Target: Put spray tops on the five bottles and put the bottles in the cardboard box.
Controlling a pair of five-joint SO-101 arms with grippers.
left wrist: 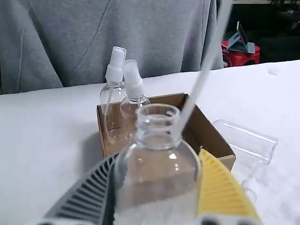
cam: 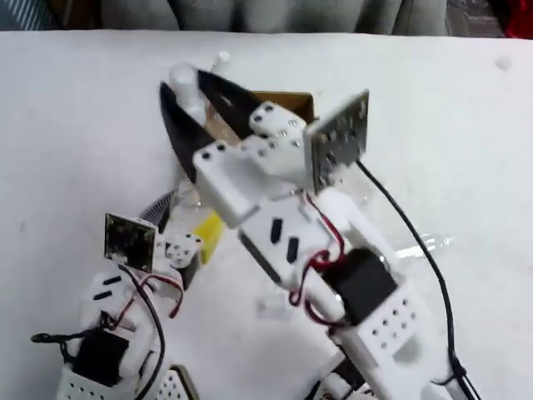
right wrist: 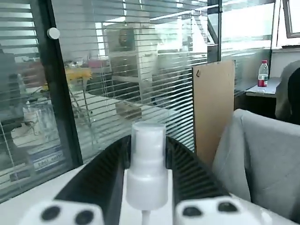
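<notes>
High camera looking steeply down over table (cam: 75, 125) from close above. Left wrist camera facing level across table, close behind bottle (left wrist: 157, 164), sharing cardboard box (left wrist: 208, 133) with high view. Right wrist camera tilting upward toward blinds (right wrist: 140, 56), close behind spray top (right wrist: 147, 164).

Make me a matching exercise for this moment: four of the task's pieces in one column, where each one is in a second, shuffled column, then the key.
Things
1. upright open bottle
2. spray top
3. two capped bottles
4. bottle on its side

Places
A. standing in the cardboard box
B. on the table beside the box
C. gripped in the right tool
D. gripped in the left tool

Pairs: 1-D, 2-C, 3-A, 4-B
</notes>
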